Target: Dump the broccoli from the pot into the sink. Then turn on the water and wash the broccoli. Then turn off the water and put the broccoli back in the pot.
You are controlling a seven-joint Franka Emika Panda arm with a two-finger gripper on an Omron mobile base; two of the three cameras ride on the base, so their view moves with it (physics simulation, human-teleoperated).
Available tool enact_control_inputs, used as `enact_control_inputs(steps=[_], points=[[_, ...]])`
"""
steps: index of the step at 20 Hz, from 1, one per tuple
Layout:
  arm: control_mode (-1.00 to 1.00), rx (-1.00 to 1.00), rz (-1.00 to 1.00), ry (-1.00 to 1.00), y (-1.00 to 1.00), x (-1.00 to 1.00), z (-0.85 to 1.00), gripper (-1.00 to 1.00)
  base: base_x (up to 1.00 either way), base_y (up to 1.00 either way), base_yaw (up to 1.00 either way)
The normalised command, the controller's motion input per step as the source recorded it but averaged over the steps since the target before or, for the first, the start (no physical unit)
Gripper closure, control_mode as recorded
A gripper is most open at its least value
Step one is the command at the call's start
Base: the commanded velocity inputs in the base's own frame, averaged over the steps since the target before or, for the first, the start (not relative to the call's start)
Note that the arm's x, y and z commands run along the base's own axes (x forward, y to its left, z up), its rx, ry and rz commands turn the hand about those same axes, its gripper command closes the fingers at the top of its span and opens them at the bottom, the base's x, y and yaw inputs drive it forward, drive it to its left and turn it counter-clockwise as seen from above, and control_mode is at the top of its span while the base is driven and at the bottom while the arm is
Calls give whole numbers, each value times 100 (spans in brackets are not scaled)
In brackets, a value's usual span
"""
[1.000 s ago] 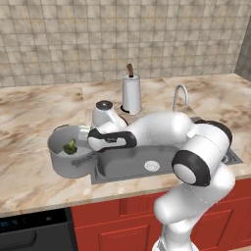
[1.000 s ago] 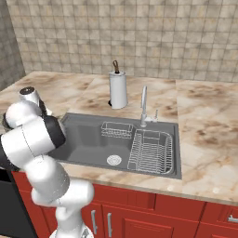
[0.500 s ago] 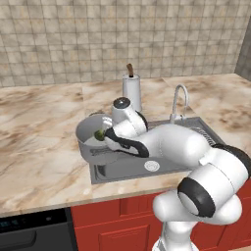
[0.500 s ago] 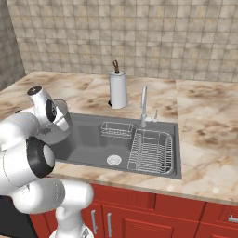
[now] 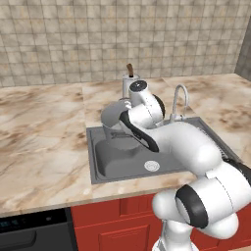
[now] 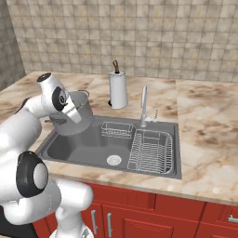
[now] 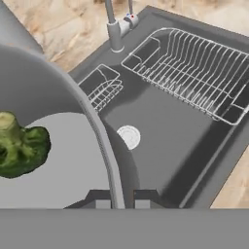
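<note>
My gripper [image 7: 120, 202] is shut on the rim of the grey pot [image 7: 58, 141], one fingertip on each side of the thin wall. The pot [image 5: 117, 120] hangs off the counter, over the left end of the sink [image 5: 122, 162], a little tilted. In the right base view the pot [image 6: 76, 116] sits just under my white hand. The broccoli [image 7: 19, 148] lies inside the pot, against its floor and wall. Below it is the dark sink basin [image 7: 165, 146] with its round drain [image 7: 129, 136]. No water runs from the chrome faucet [image 6: 144, 104].
A large wire rack [image 6: 151, 148] fills the sink's right half, with a small wire basket [image 6: 116, 130] at the back. A white paper-towel roll [image 6: 117, 89] stands behind the sink. Marble counter [image 5: 44, 142] stretches to the left, and the tiled wall is behind.
The arm has carried the pot, with the broccoli in it, from the counter left of the sink up and to the right, over the basin's left end. The grip has held.
</note>
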Motion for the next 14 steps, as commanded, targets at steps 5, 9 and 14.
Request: enact_control_inputs(steps=[5, 9, 14], points=[[-100, -16, -17, 0, -60, 23, 17, 100, 0, 0, 0], [-100, -13, -15, 0, -44, 38, 26, 100, 0, 0, 0], [-100, -4, -15, 0, -35, 51, 29, 100, 0, 0, 0]])
